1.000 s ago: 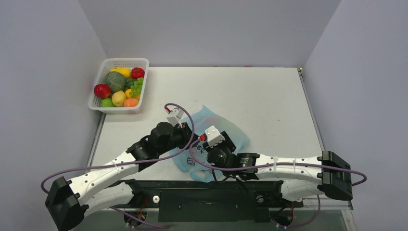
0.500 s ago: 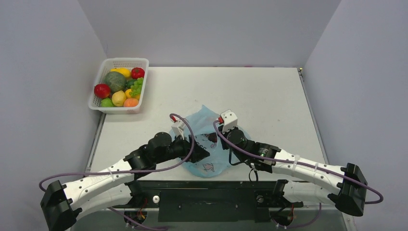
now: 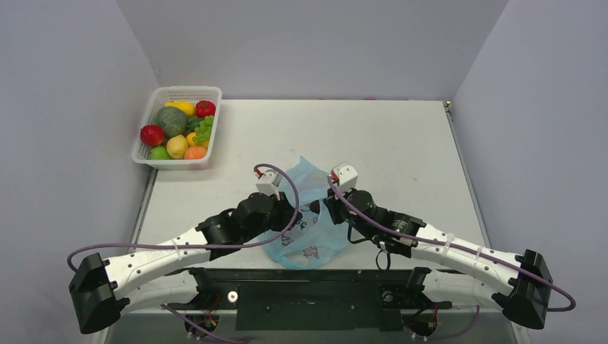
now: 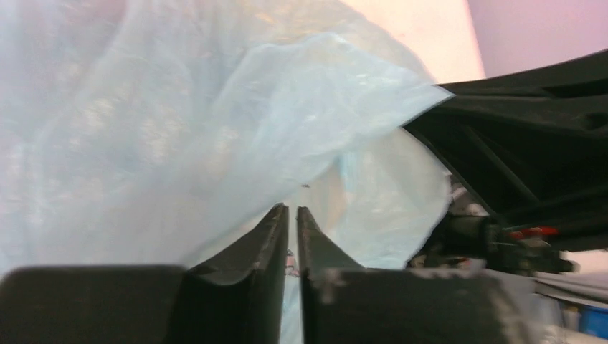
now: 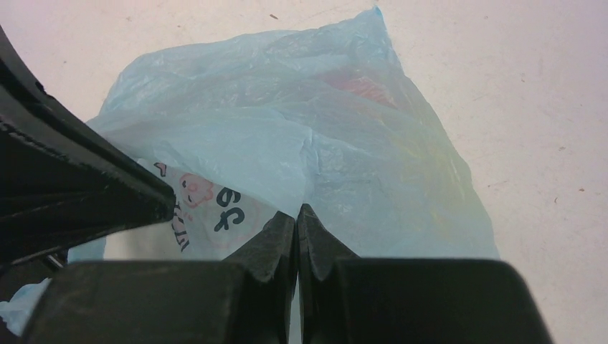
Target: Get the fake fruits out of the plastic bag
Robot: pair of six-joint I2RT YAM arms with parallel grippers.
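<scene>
The light-blue plastic bag (image 3: 310,231) lies crumpled on the table near the front edge, between my two grippers. My left gripper (image 3: 292,215) is at its left side, jaws nearly shut, with no film between them. My right gripper (image 3: 329,208) is at its right side, jaws shut on the bag's edge (image 5: 337,143). In the right wrist view a faint reddish patch (image 5: 356,87) and a yellowish tint show through the film. The fake fruits inside the bag are otherwise hidden.
A white lattice basket (image 3: 183,91) with several toy fruits stands at the table's far left corner. The grey walls enclose the table on three sides. My two wrists are close together over the bag.
My right arm rose a little, turned and closed on the bag's edge. My left gripper shifted along the bag's left side. The bag has bunched narrower.
</scene>
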